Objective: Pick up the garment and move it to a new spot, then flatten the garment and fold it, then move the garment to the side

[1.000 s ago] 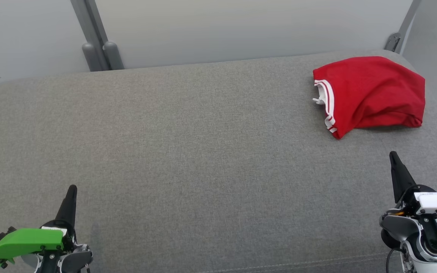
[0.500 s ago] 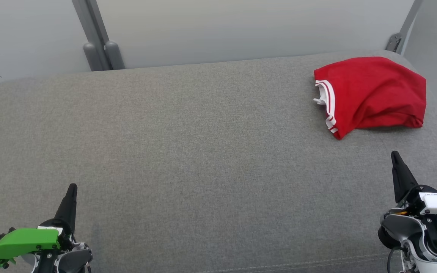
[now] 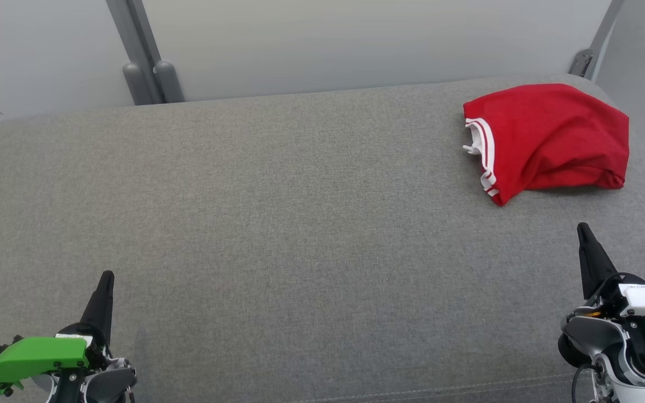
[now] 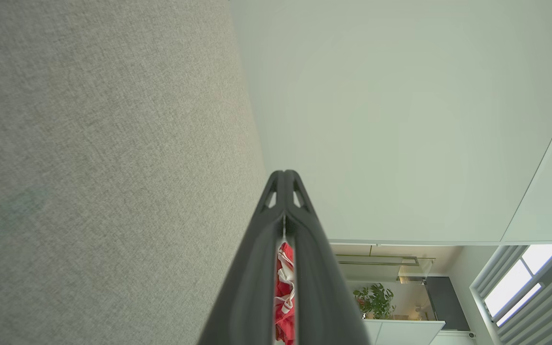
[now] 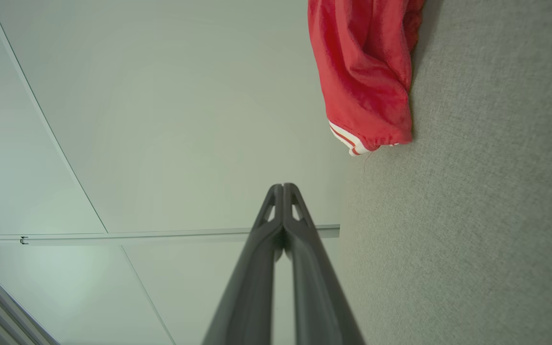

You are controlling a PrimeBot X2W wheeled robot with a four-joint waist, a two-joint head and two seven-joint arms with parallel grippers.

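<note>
Risk: red garment (image 3: 552, 140) bunched by grey cushion (image 3: 277, 224) corner, liable to slide off; left gripper (image 3: 106, 278), right gripper (image 3: 582, 228) closed, empty.

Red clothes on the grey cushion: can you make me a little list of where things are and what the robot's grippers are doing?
garment: red, white-striped, bunched, far right on the grey cushion
left gripper: shut, empty, near left
right gripper: shut, empty, nearer the garment, not touching it
</note>
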